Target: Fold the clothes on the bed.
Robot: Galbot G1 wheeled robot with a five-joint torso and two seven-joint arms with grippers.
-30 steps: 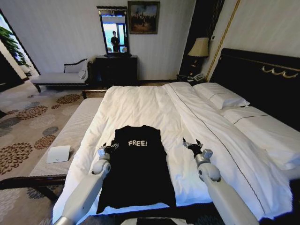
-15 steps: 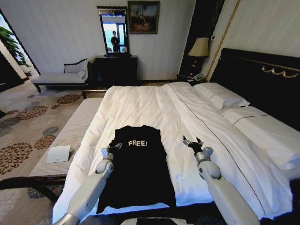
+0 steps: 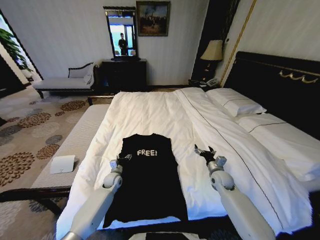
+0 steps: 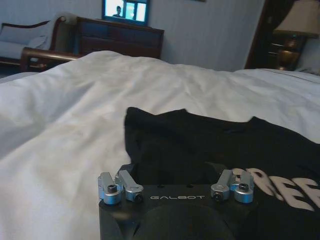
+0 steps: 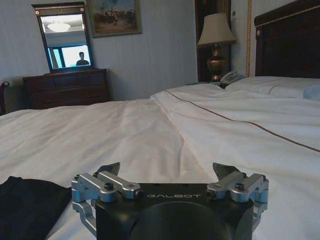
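The head view looks down the bed (image 3: 150, 110) from above its near edge. Both wrist views sit low over it, facing the far dresser (image 5: 67, 87), which all three share.

Dark dresser (image 3: 124, 74) with a mirror (image 3: 122, 33) by the far wall, framed painting (image 3: 152, 18) above, lamp (image 3: 212, 50) beside it, grey couch (image 3: 64, 82), flowery carpet (image 3: 30, 130), small white box (image 3: 62, 164) on a bench (image 3: 75, 142)
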